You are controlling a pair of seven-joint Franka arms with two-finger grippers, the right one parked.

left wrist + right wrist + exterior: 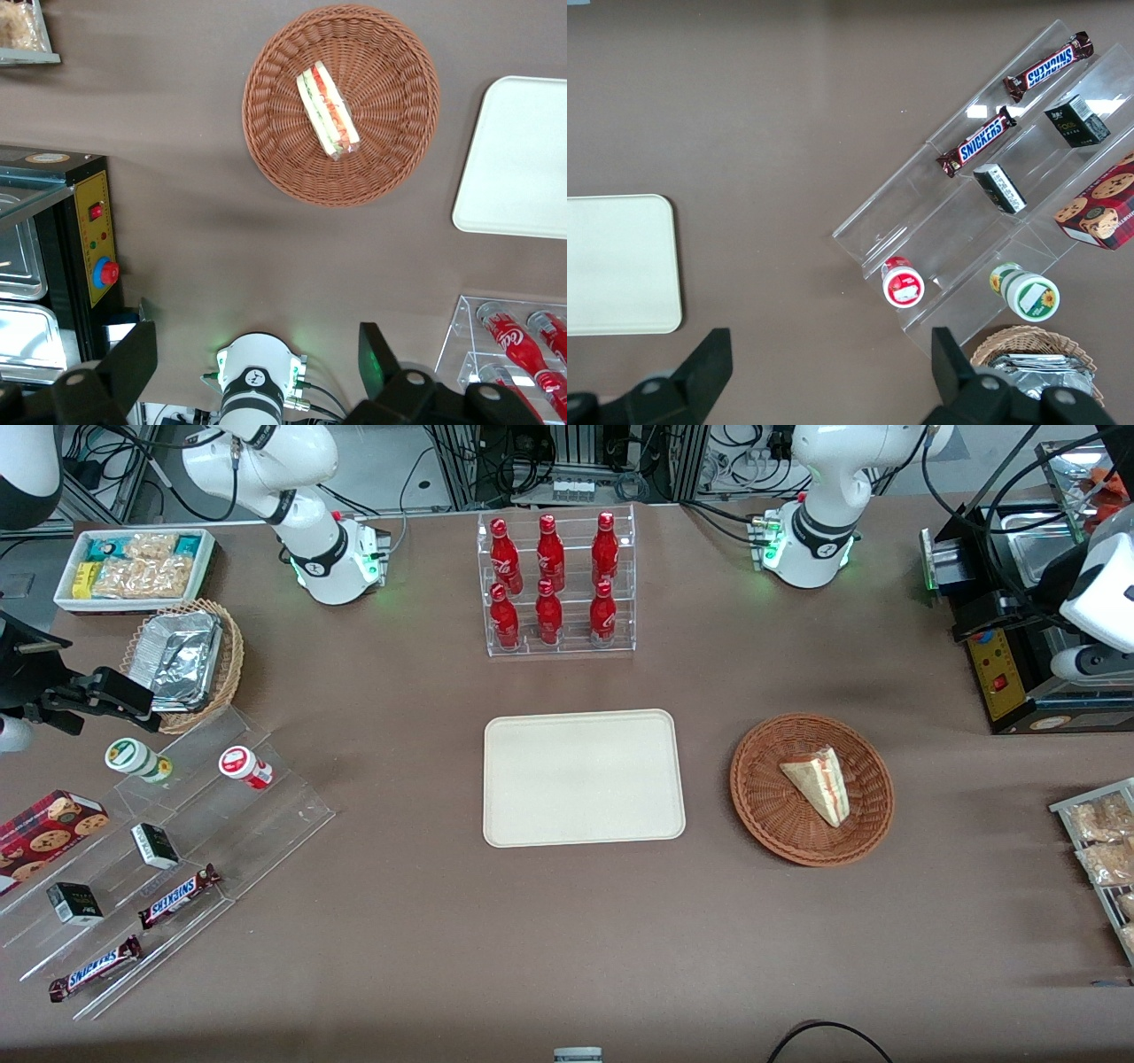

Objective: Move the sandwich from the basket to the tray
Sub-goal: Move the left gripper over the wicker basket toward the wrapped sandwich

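Reddish-brown woven basket, cream tray, black claw raised above.

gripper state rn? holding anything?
Left gripper: jaws open, holding nothing, high above the table away from the basket. The sandwich lies in the basket, untouched.

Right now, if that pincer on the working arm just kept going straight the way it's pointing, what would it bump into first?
The open pincer hangs high, pointing down at the table. Going straight, it would probably meet bare tablecloth first, between the arm's base and the basket with the sandwich. Depth is hard to judge.
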